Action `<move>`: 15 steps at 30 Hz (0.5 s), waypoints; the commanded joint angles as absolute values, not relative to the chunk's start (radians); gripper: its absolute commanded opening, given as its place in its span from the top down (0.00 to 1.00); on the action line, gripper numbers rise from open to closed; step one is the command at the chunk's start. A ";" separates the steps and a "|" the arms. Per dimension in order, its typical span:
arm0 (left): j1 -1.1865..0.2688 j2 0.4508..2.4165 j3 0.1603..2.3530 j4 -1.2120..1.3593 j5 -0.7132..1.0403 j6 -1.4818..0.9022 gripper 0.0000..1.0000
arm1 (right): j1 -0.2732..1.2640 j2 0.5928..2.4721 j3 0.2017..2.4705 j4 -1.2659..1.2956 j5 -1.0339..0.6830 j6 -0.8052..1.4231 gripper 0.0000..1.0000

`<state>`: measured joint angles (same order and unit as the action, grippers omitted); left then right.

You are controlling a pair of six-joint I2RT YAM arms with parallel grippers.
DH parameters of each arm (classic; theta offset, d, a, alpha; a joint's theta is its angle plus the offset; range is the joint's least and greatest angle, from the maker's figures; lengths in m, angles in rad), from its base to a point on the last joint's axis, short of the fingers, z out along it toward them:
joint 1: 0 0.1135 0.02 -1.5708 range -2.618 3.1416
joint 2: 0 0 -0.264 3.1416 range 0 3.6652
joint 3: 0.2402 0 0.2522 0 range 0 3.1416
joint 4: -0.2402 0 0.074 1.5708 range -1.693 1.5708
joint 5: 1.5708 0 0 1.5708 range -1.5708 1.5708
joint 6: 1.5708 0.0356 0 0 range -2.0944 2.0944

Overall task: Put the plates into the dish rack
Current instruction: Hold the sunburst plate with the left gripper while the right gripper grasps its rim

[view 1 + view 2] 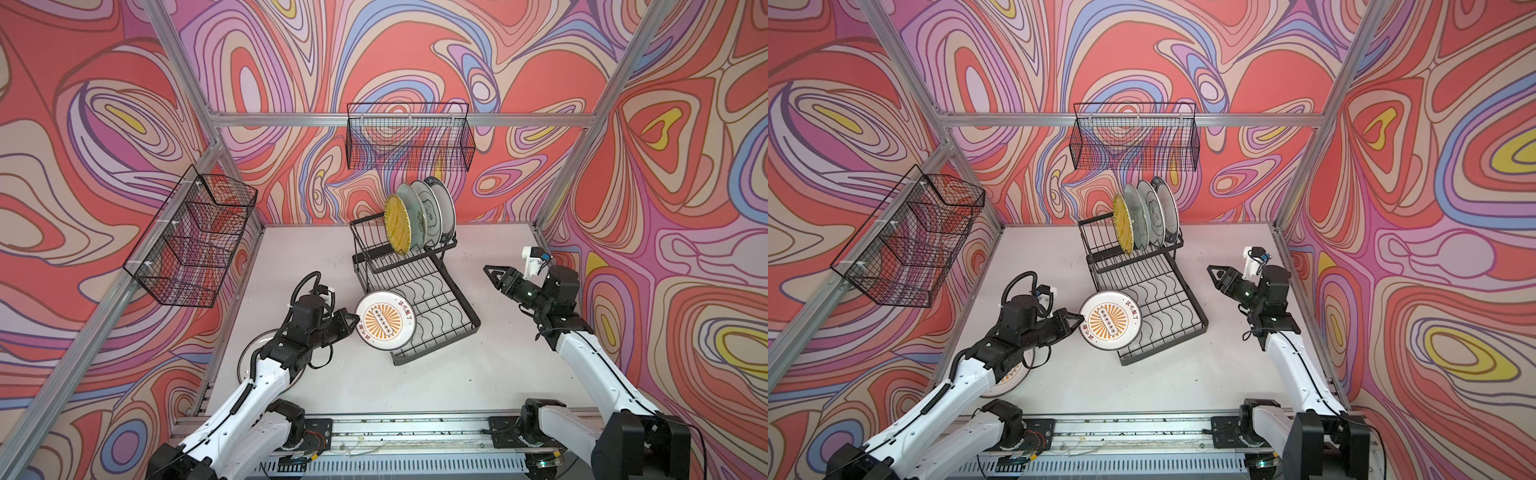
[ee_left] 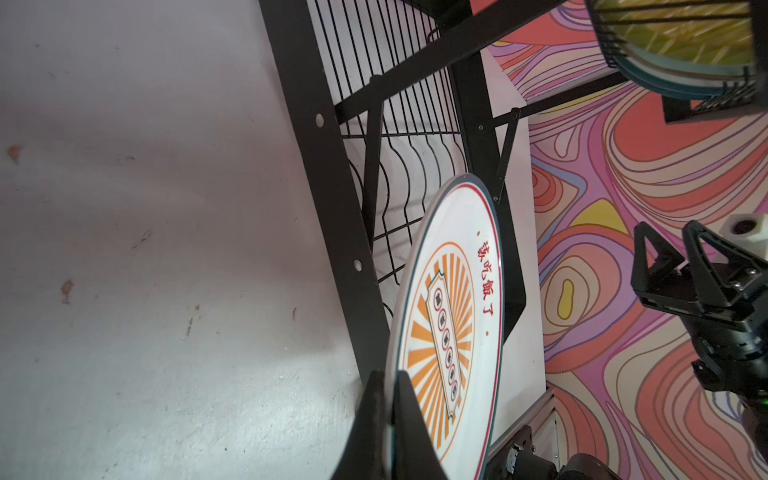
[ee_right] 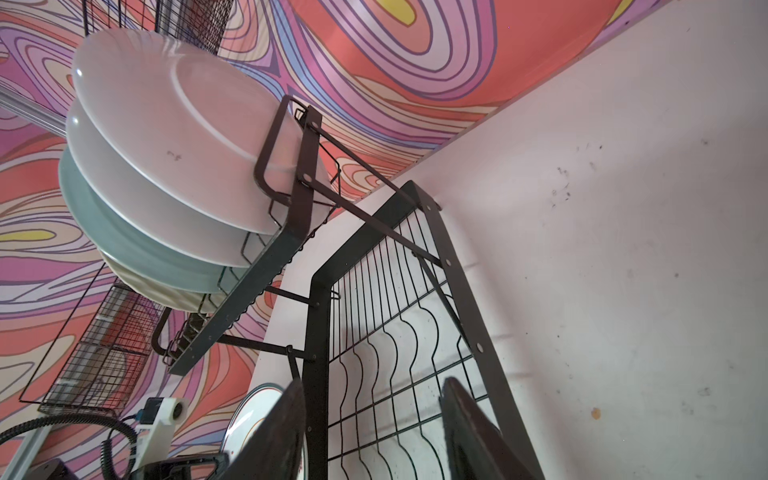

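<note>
Four plates [image 1: 419, 216] upright in the dish rack [image 1: 432, 307], mesh basket [image 1: 409, 145] behind.

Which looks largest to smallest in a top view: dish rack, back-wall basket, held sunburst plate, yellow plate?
1. dish rack
2. back-wall basket
3. held sunburst plate
4. yellow plate, seen nearly edge-on and farther off, so its look may understate it.
</note>
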<state>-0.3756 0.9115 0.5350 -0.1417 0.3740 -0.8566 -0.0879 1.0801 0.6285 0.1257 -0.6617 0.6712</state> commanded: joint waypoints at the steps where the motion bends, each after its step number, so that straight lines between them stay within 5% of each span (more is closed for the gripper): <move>1: -0.397 0.944 0.529 0.085 0.387 -0.911 1.00 | -0.089 1.079 0.573 0.226 -0.777 0.739 0.45; 9: -0.461 1.043 0.470 0.285 0.364 -0.953 1.00 | -0.021 1.071 0.551 0.207 -0.796 0.735 0.42; 15: -0.482 1.074 0.431 0.415 0.353 -0.990 1.00 | 0.174 1.188 0.549 0.290 -0.718 0.762 0.39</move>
